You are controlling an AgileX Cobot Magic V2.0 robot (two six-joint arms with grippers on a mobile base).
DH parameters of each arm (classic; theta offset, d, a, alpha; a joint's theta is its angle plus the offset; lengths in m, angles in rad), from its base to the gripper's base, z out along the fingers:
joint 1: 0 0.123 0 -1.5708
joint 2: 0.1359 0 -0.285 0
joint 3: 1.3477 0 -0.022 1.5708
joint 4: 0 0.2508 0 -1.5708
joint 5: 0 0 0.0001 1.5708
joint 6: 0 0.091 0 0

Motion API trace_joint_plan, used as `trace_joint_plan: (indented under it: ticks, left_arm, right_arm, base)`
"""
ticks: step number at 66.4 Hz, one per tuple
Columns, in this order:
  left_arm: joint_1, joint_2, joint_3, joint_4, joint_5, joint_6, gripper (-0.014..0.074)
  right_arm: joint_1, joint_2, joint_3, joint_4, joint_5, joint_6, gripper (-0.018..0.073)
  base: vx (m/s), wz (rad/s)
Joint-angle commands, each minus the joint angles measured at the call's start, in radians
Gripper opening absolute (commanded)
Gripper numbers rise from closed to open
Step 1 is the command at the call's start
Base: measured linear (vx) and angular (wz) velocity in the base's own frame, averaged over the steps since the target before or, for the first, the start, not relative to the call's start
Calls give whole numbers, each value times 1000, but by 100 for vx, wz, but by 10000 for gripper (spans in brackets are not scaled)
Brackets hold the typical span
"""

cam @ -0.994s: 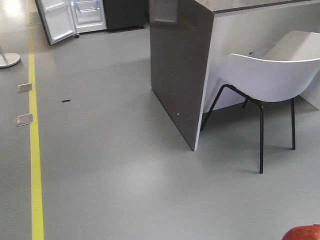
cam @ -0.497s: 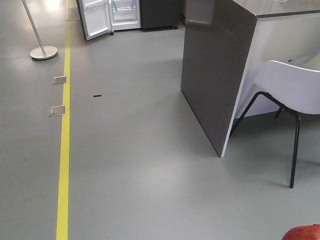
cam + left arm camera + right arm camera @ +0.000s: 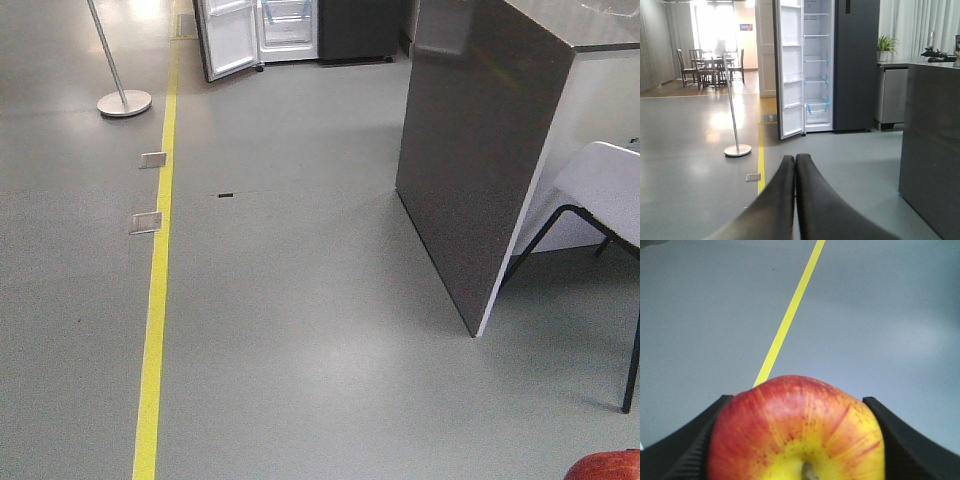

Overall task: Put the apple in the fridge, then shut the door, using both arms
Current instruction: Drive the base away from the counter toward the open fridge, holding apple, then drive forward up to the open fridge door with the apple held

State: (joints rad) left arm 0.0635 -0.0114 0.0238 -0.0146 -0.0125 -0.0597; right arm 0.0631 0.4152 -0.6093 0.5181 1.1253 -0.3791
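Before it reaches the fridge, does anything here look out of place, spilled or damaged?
Nothing spilled or damaged. The door stands open on the fridge, as the task needs, and the apple sits squarely in the right tool. Only a dark scrap lies near the yellow line.

Looks down from the front toward the far fridge (image 3: 335,30), faces that same fridge low and level from the left wrist, points floorward from the right.
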Motion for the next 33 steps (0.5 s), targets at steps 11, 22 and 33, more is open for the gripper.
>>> trace_joint_plan:
  ticks: [11, 22, 33]
  left_arm:
    - [-3, -15, -16, -1, -77, -9, -6]
    - [-3, -15, -16, -1, -77, -9, -6]
    - [-3, -15, -16, -1, -77, -9, -6]
  right_arm:
    - [-3, 8, -26, 38, -56, -8, 97]
    - [-3, 8, -26, 38, -56, -8, 97]
    - [-3, 8, -26, 38, -56, -8, 97]
  base:
    - [18, 9]
    - [20, 7]
    - [21, 8]
